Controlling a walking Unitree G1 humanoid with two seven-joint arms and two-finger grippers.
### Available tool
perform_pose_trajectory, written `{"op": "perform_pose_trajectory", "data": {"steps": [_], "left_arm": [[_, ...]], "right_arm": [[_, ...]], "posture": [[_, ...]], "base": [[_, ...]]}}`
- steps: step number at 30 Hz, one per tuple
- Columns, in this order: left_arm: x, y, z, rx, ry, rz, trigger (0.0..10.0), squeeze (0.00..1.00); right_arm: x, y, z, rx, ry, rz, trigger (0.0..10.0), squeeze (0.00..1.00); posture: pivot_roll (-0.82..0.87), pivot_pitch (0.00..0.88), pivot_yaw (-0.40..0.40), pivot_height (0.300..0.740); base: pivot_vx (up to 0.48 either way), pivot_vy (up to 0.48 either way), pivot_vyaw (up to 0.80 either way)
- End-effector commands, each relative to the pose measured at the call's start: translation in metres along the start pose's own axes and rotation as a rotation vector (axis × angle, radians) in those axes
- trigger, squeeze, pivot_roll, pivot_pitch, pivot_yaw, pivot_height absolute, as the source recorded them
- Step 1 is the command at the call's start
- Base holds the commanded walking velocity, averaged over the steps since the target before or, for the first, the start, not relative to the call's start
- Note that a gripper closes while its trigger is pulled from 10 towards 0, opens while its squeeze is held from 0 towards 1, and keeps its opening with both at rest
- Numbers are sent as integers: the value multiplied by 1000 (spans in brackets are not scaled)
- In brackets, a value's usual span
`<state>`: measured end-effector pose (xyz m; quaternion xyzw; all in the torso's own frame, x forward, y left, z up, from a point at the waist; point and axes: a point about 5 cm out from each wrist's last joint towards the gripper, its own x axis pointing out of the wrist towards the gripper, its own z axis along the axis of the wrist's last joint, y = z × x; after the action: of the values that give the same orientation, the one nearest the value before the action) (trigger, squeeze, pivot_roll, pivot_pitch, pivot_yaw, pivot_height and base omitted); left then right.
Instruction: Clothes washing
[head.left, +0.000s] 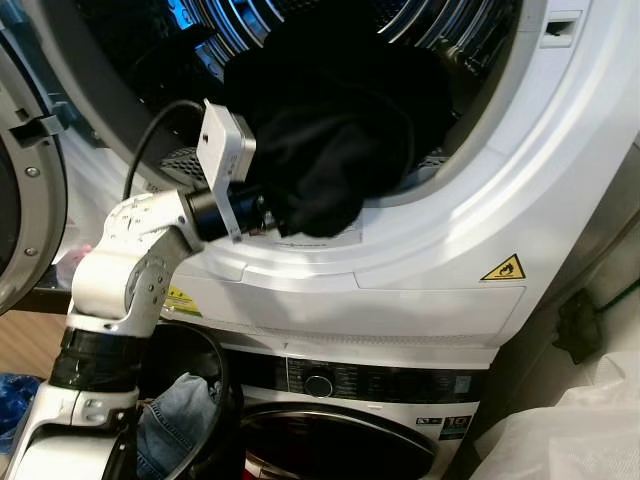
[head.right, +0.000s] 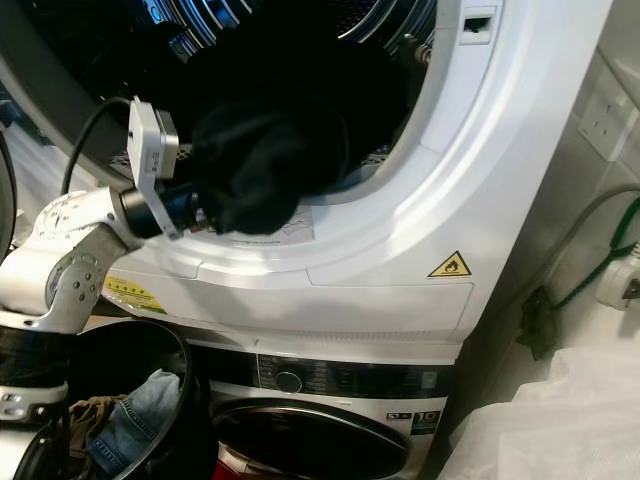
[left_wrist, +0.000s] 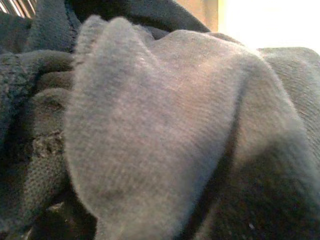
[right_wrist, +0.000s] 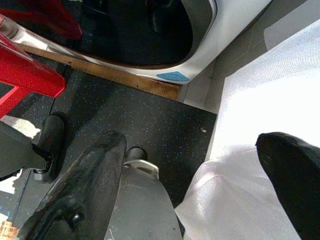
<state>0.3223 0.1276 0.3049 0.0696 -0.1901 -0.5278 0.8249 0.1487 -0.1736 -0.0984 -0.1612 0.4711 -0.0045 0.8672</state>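
one gripper is at work: the left gripper, raised to the lip of the upper drum, is buried in a dark garment, so i cannot tell whether its fingers are clenched on the cloth or only pushing it. the garment sits bunched in the opening, half inside, part drooping over the rim, likely because it is being stuffed in. the left wrist view has nothing but grey knit close up. the right gripper hangs idle, spread wide, above dark floor and white sheet. below, a basket holds jeans; the lower machine is cut off.
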Motion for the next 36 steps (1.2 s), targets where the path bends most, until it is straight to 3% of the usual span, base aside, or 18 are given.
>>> {"op": "perform_pose_trajectory", "data": {"steps": [1,2,3,4,5,6,8,10,12,14,18,23,27,31,32,33,35,36], "left_arm": [[4,6,18,75,-33,-15,10000,0],[6,9,23,85,-46,-20,10000,0],[12,37,37,139,-103,80,10000,0],[16,66,52,161,-159,247,10000,0],[17,82,62,165,-197,358,10000,0],[8,108,80,173,-245,661,10000,0],[5,111,78,169,-208,668,10000,0],[11,104,67,178,-114,563,10000,0],[24,83,33,202,72,302,10000,0],[32,62,12,191,104,106,10000,0],[36,52,3,147,82,-5,10000,0],[26,29,18,96,17,-251,10000,0],[22,19,40,63,-104,-321,10000,0],[26,30,53,78,-167,-260,10000,0],[29,40,54,113,-164,-180,10000,0],[31,74,67,194,-191,174,10000,0],[13,114,93,186,-294,699,10000,0],[10,117,94,174,-302,735,10000,0]], "right_arm": [[0,4,0,-16,3,18,10000,0],[0,4,0,-18,3,19,10000,0],[0,4,1,-27,0,24,10000,0],[0,4,3,-34,-4,27,10000,0],[1,4,4,-39,-6,30,10000,0],[1,3,6,-43,-12,29,10000,0],[2,3,10,-35,-20,24,10000,0],[2,3,11,-21,-27,17,10000,0],[2,2,11,-4,-27,12,10000,0],[0,5,5,-15,-15,19,10000,0],[-1,5,-2,-22,1,22,10000,0],[0,0,-1,-19,1,12,10000,0],[1,0,2,-17,-4,10,10000,0],[1,2,7,-21,-13,20,10000,0],[1,2,7,-22,-13,21,10000,0],[2,2,8,-31,-15,27,10000,0],[2,2,11,-36,-21,29,10000,0],[2,2,11,-36,-21,28,10000,0]], "posture": [[100,0,94,740],[100,0,94,740],[117,0,84,740],[118,0,84,740],[118,0,84,740],[105,0,86,740],[90,0,92,740],[67,0,99,740],[67,0,98,740],[78,0,90,740],[76,0,88,740],[77,0,85,740],[86,0,84,740],[96,0,79,740],[107,0,75,740],[115,0,73,740],[115,0,74,740],[113,0,78,740]], "base": [[0,0,0],[0,0,0],[0,0,0],[0,0,0],[0,0,0],[0,0,0],[0,0,0],[0,0,0],[0,0,0],[0,0,0],[0,0,0],[0,0,0],[0,0,0],[0,0,0],[0,0,0],[0,0,0],[0,0,0],[0,0,0]]}}
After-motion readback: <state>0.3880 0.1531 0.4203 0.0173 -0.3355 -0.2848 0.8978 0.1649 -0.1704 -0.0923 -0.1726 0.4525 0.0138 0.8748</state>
